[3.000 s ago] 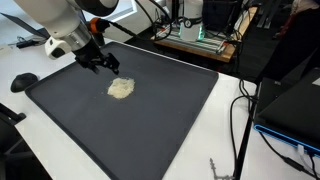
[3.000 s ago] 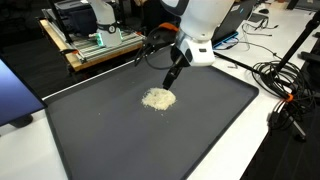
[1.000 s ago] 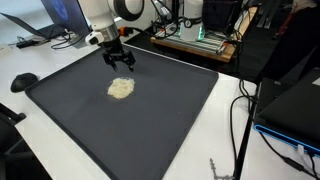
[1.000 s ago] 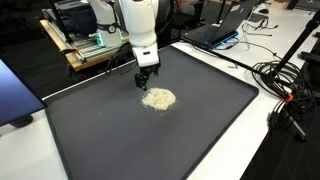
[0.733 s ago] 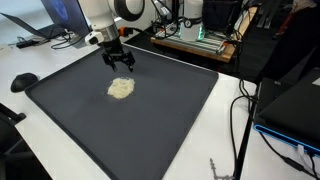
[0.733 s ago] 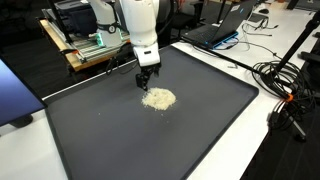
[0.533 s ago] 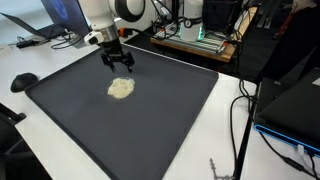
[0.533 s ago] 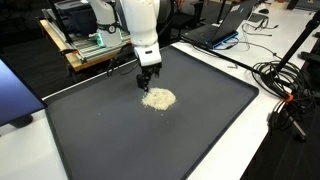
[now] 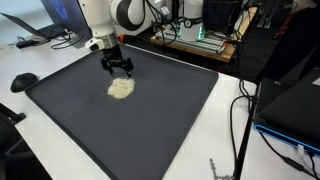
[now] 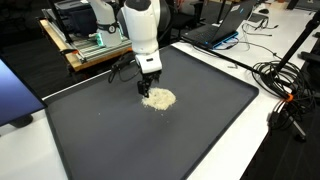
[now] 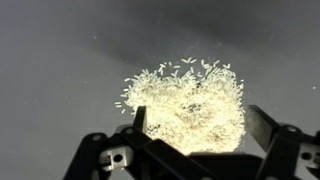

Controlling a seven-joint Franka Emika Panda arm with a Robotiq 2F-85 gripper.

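Observation:
A small heap of pale rice grains [image 9: 121, 88] [image 10: 158, 98] lies on a large dark grey mat [image 9: 170, 110] [image 10: 200, 130]. My gripper [image 9: 119, 70] [image 10: 146, 86] hangs just above the heap's far edge, pointing down. In the wrist view the rice heap [image 11: 188, 103] fills the middle, and my gripper [image 11: 198, 128] stands open with a finger on either side of the heap's near part. Nothing is held between the fingers [image 11: 264, 127]. Loose grains are scattered around the heap's rim.
A black mouse-like object [image 9: 23, 81] sits off the mat's corner. Laptops [image 9: 60, 20] [image 10: 225, 25], a wooden rack with electronics [image 10: 95, 45], cables [image 10: 285, 85] and a monitor edge [image 10: 15, 95] surround the mat on the white table.
The gripper has dropped slightly towards the rice heap and turned a little; earlier it moved over from just beside the heap. The heap has not moved.

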